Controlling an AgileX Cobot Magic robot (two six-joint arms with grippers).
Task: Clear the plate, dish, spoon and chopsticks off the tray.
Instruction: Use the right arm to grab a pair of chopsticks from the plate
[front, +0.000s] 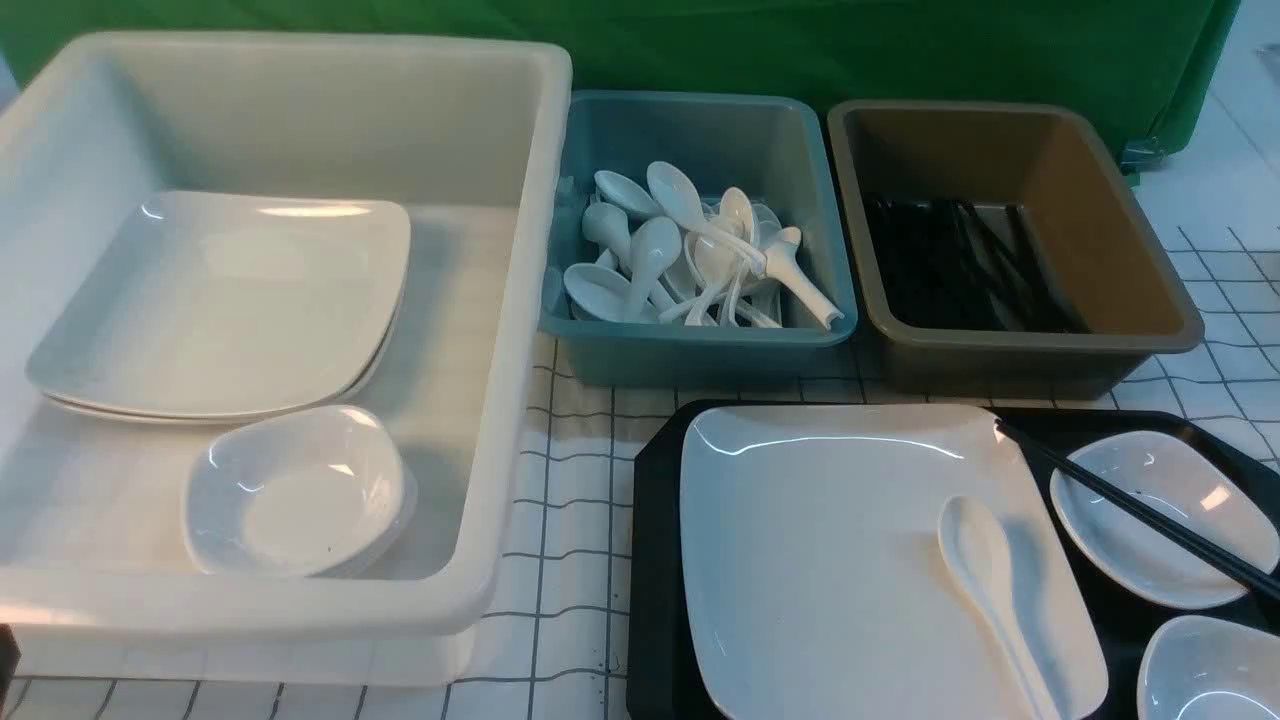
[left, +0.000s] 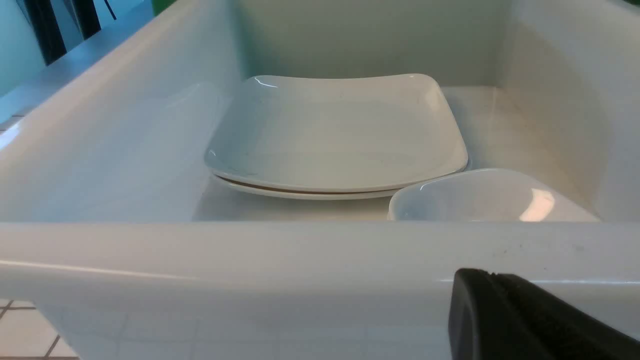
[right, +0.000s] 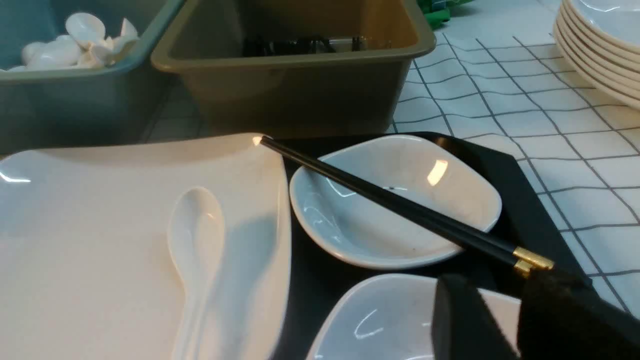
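Note:
The black tray (front: 655, 560) holds the large white plate (front: 830, 540), and the white spoon (front: 985, 570) lies on the plate's right side. Two small dishes (front: 1120, 545) (front: 1210, 670) sit to the right of the plate. The black chopsticks (front: 1140, 510) lie slanted across the farther dish (right: 425, 170), tips resting on the plate's corner. Neither gripper shows in the front view. My right gripper (right: 492, 285) hovers open over the nearer dish (right: 380, 320), one finger right by the chopsticks' (right: 400, 207) gold ends, nothing between the fingers. My left gripper (left: 480, 272) is shut and empty, just outside the white tub's near wall (left: 250, 280).
The white tub (front: 300, 620) on the left contains stacked plates (left: 335, 135) and small dishes (left: 480, 200). Behind the tray stand a teal tub (front: 700, 350) of spoons and a brown tub (front: 1000, 365) of chopsticks. A stack of plates (right: 600, 50) sits on the checked cloth right of the tray.

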